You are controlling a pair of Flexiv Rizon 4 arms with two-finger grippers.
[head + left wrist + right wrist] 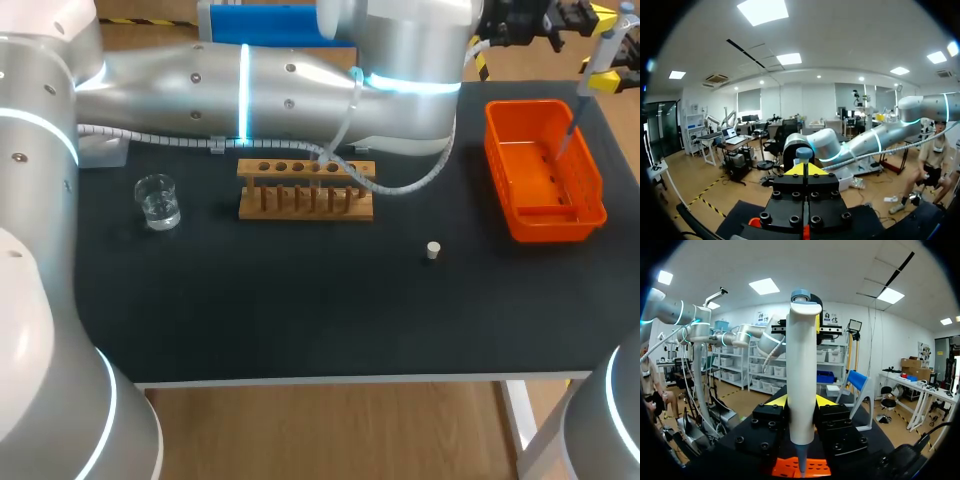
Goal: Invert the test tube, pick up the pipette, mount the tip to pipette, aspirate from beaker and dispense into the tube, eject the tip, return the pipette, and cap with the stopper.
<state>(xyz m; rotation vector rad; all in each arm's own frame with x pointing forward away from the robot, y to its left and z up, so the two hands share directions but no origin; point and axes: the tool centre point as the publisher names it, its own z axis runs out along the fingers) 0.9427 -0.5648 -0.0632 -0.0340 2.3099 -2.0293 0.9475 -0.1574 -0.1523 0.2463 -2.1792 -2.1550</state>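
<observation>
Tip ejection, apparently: right gripper (801,401) is clamping the pipette (802,365) above the orange bin (497,150); closed left gripper (805,169) should be pressing the top button (803,152) squarely, avoiding tilt

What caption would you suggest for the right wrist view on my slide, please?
Right gripper shut on the pipette, held upright above the orange bin.

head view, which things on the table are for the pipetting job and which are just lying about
For the job:
pipette, held in the right fingers
glass beaker
wooden tube rack
stopper

Not named in the task:
orange bin, below the pipette, possibly there to catch the ejected tip
</observation>
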